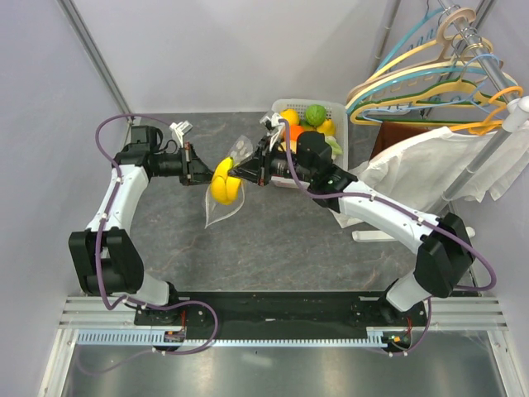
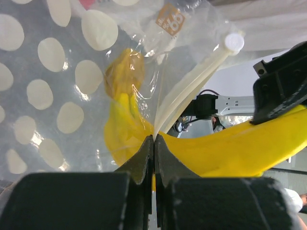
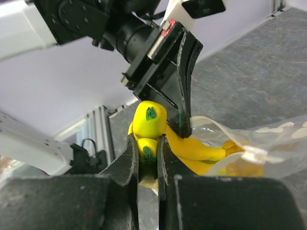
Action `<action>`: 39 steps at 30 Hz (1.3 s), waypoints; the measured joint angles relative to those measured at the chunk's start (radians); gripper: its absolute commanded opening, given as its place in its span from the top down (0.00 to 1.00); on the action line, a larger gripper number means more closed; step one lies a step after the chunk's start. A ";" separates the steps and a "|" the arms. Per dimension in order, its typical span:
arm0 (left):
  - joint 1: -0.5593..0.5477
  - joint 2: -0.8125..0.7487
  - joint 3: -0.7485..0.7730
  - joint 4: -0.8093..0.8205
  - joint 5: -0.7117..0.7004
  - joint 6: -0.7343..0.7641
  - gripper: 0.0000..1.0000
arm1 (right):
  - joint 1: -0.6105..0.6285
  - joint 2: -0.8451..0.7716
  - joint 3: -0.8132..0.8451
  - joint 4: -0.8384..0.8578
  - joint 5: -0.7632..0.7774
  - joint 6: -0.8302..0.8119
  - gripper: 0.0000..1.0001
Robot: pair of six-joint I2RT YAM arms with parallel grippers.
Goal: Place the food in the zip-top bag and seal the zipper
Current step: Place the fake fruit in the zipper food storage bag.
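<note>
Soft, even light from above fills the overhead view, leaving only faint shadows on the counter (image 1: pixel 273 240). Up close, white glints streak the clear bag (image 2: pixel 57 72), the banana (image 2: pixel 230 148) glows saturated yellow, and the near black fingers (image 2: pixel 141 165) blur.

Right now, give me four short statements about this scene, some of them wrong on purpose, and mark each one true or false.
1. The left gripper is shut on the edge of the clear dotted plastic bag. True.
2. The right gripper is open and holds nothing. False: it is shut on the yellow toy banana.
3. The white slotted basket is empty. False: it holds orange, green and yellow toy fruits.
4. Coloured plastic hangers hang on a metal rail at the right of the top view. True.
</note>
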 measured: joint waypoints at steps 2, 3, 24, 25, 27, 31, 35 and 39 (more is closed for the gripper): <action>0.000 0.000 0.005 -0.010 0.000 0.007 0.98 | 0.010 0.000 -0.007 -0.008 0.008 -0.057 1.00; 0.000 0.000 0.006 -0.015 0.000 0.010 0.98 | 0.017 0.001 -0.010 -0.010 0.009 -0.092 1.00; -0.001 0.007 0.052 -0.145 0.034 0.010 0.98 | 0.277 0.059 -0.077 -0.037 0.388 -0.929 0.95; -0.001 0.011 0.053 -0.155 0.041 0.009 0.98 | 0.285 0.062 -0.088 -0.026 0.405 -0.963 0.96; -0.001 0.023 0.053 -0.177 0.057 0.009 0.98 | 0.297 0.066 -0.109 -0.006 0.434 -1.029 0.96; -0.001 0.047 0.062 -0.215 0.072 0.009 0.98 | 0.310 0.071 -0.119 0.000 0.462 -1.135 0.93; -0.001 0.049 0.071 -0.240 0.077 0.009 0.98 | 0.313 0.076 -0.123 0.000 0.467 -1.236 0.92; -0.001 0.049 0.075 -0.257 0.077 0.009 0.98 | 0.321 0.099 -0.122 -0.006 0.470 -1.310 0.68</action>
